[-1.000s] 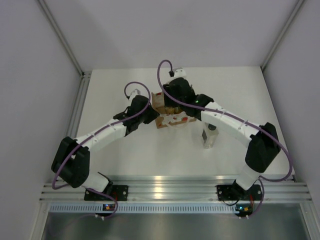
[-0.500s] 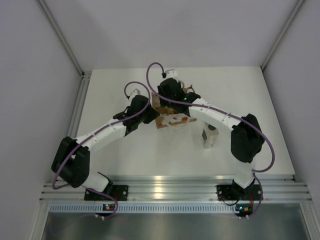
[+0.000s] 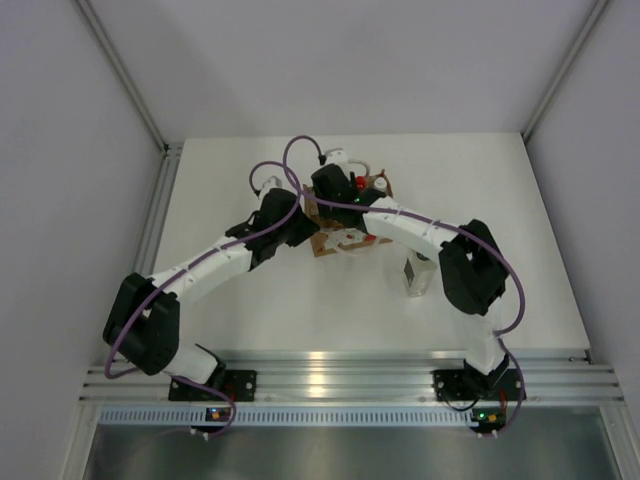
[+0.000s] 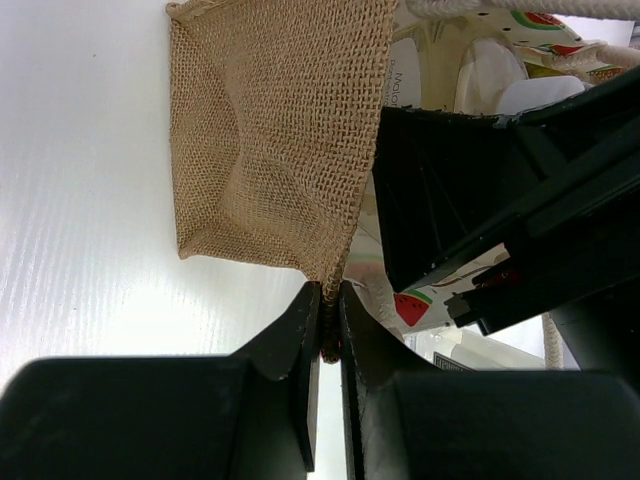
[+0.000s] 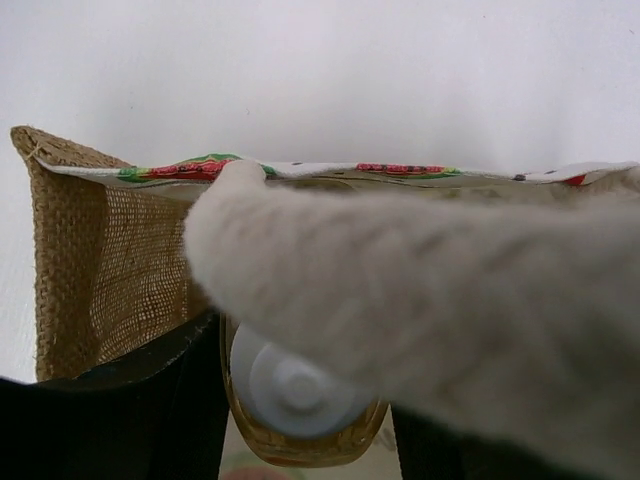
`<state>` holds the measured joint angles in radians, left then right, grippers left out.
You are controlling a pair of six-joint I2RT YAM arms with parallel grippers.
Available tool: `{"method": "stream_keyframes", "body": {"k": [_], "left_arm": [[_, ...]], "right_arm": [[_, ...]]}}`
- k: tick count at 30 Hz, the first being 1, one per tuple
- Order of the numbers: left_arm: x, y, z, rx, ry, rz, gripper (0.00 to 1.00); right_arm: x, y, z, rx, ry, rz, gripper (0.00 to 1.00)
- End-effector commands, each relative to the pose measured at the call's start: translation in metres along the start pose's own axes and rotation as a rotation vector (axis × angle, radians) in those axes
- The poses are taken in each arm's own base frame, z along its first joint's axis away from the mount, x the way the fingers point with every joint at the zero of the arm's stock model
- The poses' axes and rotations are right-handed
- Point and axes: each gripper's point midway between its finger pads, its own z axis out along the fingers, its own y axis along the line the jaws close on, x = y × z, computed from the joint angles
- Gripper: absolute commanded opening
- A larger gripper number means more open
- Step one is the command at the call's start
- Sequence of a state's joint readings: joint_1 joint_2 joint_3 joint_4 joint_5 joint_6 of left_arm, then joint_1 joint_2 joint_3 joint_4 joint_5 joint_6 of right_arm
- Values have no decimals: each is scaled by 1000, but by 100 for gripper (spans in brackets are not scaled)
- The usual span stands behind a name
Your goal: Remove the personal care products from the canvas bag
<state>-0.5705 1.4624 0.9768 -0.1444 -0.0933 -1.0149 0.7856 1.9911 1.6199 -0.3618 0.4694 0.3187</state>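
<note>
The tan canvas bag (image 3: 347,240) stands mid-table, and its weave fills the upper middle of the left wrist view (image 4: 270,150). My left gripper (image 4: 330,300) is shut on the bag's brown side edge, at the bag's left side in the top view (image 3: 311,228). My right gripper (image 5: 305,400) reaches into the bag from above (image 3: 336,203). Its fingers press both sides of an amber bottle with a white cap (image 5: 300,395). A blurred white handle (image 5: 440,300) crosses in front. A red cap (image 3: 359,183) shows at the bag's far edge. The clear squarish bottle with a dark cap (image 3: 418,276) stands on the table to the right of the bag.
The white table (image 3: 250,310) is walled by grey panels on the left, right and back. An aluminium rail (image 3: 340,380) runs along the near edge by the arm bases. The two arms meet closely over the bag.
My right arm has swung left and folded in, bringing its gripper lower into the bag. The left arm and the clear bottle have not moved.
</note>
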Motion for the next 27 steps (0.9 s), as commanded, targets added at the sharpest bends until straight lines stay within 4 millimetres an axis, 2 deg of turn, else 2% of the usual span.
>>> {"method": "stream_keyframes", "body": {"k": [1,2,3,7,8,9,15,27], "left_arm": [[-12,-28,-8,83,-10,9,0],[-12,-28,-9,85,-10,9,0],[-12,-27,-9,83,-8,9,0],[-12,-27,-9,81,-11,10,0],[-12,-26,-9,82,-10,10,0],[-12,-25,-8,79,-9,11,0],[-10,-22,-5,69,-1,6,0],[-10,-21,-4,64,-2,-14,0]], "right_arm": [[-21,7,-1,-1,-55,51,51],[-22,7,0,-1,-57,56,48],[-23,8,0,-1,-58,64,35],[-33,7,-10,-14,-93,100,11],[-34,6,-13,-14,-101,106,0],[-45,5,-21,-22,-132,126,0],[-73,4,-51,-76,-216,165,0],[-111,0,-113,-138,-333,147,0]]}}
